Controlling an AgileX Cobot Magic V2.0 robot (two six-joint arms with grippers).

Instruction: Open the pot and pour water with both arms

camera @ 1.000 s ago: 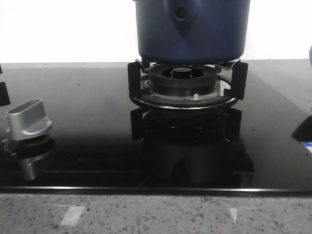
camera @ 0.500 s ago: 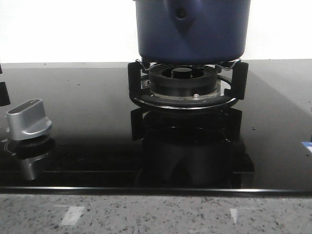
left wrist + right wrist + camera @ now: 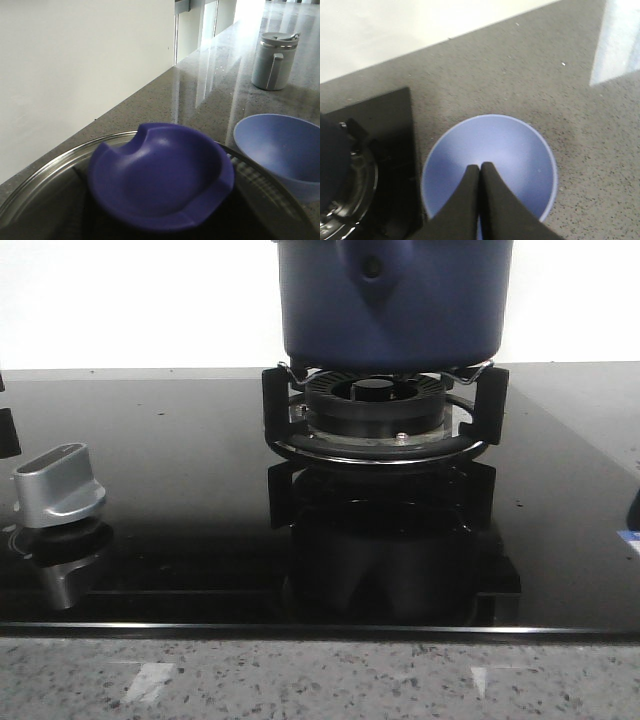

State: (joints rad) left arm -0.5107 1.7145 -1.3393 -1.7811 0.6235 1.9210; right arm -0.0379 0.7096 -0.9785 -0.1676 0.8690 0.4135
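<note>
The pot (image 3: 393, 302) sits on the burner (image 3: 378, 418) of a black glass hob (image 3: 180, 490), its dark blue wall rising out of the top of the front view. A pointed handle mount with one round rivet faces the camera. The pot's base rests on the black prongs of the burner's grate, and the whole stand is mirrored in the glass below it. Left of the burner, well apart, a silver knob (image 3: 58, 485) stands on the hob. In front of the hob runs the speckled stone table (image 3: 320, 680).

The left wrist camera looks down on the pot's lid (image 3: 45, 185), a glass disc with a steel rim, with a dark blue dished knob (image 3: 160, 175) at its middle. The knob fills the near part of that view and is blurred. I cannot see the left jaws at all there, so I cannot tell how they stand or whether they have hold of the knob.

Beside the pot, on the table, is a lighter blue bowl (image 3: 280, 147). Beyond the bowl, further along the table, stands a grey lidded jug (image 3: 274, 60) with a handle.

The right gripper (image 3: 480, 170) hangs over that bowl (image 3: 520, 150), its two dark jaws pressed together with nothing between them. The bowl sits on the table just beside the hob's edge, near the burner.
</note>
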